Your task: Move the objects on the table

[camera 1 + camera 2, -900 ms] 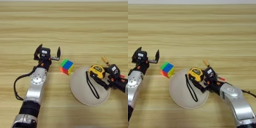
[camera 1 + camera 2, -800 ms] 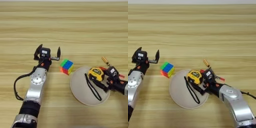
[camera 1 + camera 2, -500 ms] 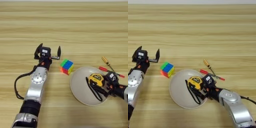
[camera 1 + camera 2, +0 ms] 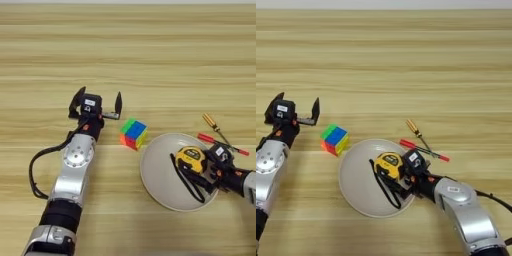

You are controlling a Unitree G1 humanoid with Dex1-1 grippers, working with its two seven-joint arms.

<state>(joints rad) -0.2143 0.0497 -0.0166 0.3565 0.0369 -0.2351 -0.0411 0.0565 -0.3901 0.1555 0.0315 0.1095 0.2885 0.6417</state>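
Right eye view shows the right gripper point(image 4: 406, 176) clamped on the tape point(image 4: 389, 165) over the plate point(image 4: 358, 185); lower it flat before letting go. Left gripper point(image 4: 96, 104), fingers apart, waits near the cube point(image 4: 133, 134).

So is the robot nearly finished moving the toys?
About halfway, it seems. The tape measure already lies on the plate, with the right gripper right against it; whether it grips, I cannot tell. The puzzle cube sits on the table, untouched, beside the left gripper, jaws open.
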